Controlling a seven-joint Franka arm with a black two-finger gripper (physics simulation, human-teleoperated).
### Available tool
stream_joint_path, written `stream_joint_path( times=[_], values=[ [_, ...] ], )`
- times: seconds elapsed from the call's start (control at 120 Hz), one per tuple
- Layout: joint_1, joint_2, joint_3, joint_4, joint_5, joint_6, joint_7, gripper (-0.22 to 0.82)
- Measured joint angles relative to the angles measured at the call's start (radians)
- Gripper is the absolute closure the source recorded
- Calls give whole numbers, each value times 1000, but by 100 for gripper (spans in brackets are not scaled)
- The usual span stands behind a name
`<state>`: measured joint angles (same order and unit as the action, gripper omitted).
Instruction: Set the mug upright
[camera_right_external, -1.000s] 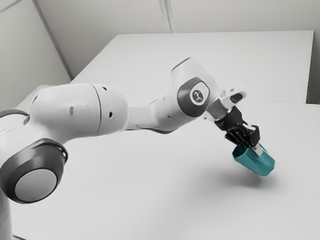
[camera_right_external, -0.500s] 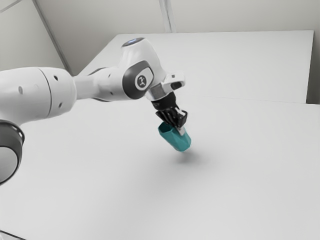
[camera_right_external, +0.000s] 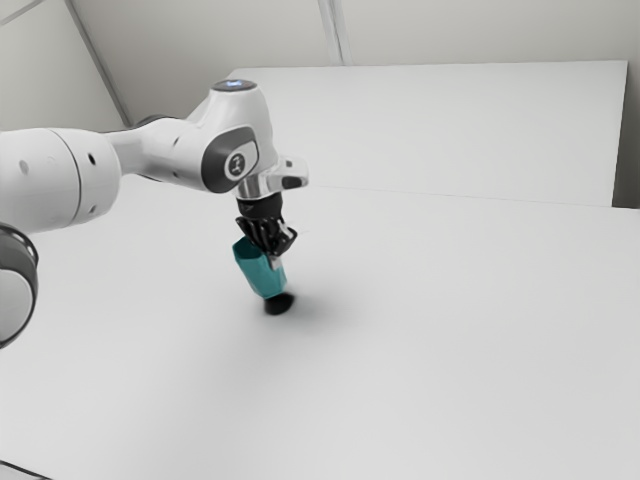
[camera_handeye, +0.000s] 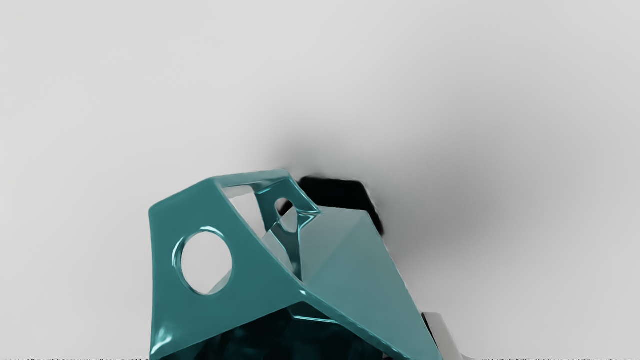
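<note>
My gripper points down in the exterior view, shut on the wall of the teal mug. The mug leans, its mouth up toward the exterior view's left and its base low, just above or at the table; contact cannot be told. In the wrist view the faceted mug shows its angular, pierced handle side and dark inside. Beside its wall is the gripper, with one light-grey finger along the outside; the other is mostly hidden by the mug.
A black patch, perhaps shadow, lies right under the mug's base on the white table. Another white surface stretches behind, toward the pale wall. The arm comes in from the exterior view's left.
The arm has carried the mug toward the exterior view's left and a little back. My hand has swung to point more steeply down, and the mug leans less than before.
</note>
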<state>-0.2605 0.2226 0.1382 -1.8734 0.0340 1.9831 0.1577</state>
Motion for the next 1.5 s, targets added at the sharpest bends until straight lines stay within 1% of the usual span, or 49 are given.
stream_joint_path(
  times=[0.175, 0.283, 0.5, 0.533, 0.65, 0.708, 0.783, 0.867, 1.0, 1.1, 1.167, 1.3, 1.4, 1.5],
  values=[
    [23, 46, 0, 6, 29, -1, 2, 79],
    [30, 69, 0, 6, 33, 21, 3, 79],
    [40, 77, 0, 5, 31, 44, 4, 78],
    [41, 77, 0, 5, 29, 45, 5, 73],
    [44, 77, 0, 3, 21, 49, 10, 46],
    [45, 76, 0, 2, 19, 50, 12, 35],
    [45, 72, 0, 2, 18, 51, 14, 25],
    [40, 64, 0, 4, 18, 52, 17, 17],
    [32, 28, 0, 4, 15, 53, 18, 9],
    [30, -23, 1, 7, 10, 52, 15, 6],
    [31, -46, 0, 33, 8, 43, 11, 4],
    [39, -87, 5, 69, 9, 0, -2, 2],
    [52, -138, 18, 77, 28, -35, -9, 1],
    [63, -160, 30, 151, 50, -108, -15, 1]
  ],
)
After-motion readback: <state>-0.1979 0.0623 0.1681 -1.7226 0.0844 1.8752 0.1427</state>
